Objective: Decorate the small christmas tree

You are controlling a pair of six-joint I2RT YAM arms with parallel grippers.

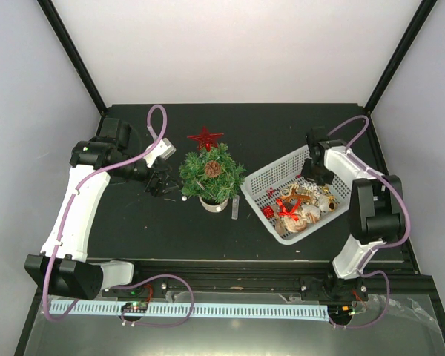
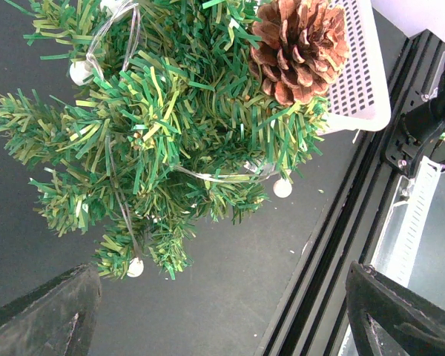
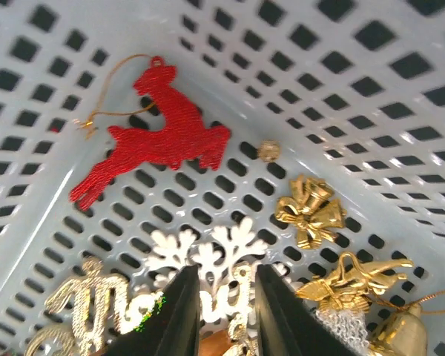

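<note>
The small christmas tree (image 1: 211, 176) stands mid-table with a pine cone (image 1: 213, 168) on its front. In the left wrist view its branches (image 2: 170, 126) carry the cone (image 2: 300, 48) and a wire with white beads (image 2: 282, 188). My left gripper (image 1: 158, 185) hangs just left of the tree, open wide (image 2: 222, 319) with only bare table between its fingers (image 2: 44, 311). My right gripper (image 1: 310, 176) is down in the white basket (image 1: 261, 180). Its jaws (image 3: 228, 315) stand narrow above a white snowflake ornament (image 3: 208, 256), beside gold script lettering (image 3: 89, 304).
A red star (image 1: 205, 138) stands on top of the tree, and a small clear piece (image 1: 236, 208) lies right of its base. In the basket are a red reindeer (image 3: 152, 141), gold bells (image 3: 309, 211) and more gold ornaments (image 3: 356, 278). A rail (image 1: 230, 268) runs along the near edge.
</note>
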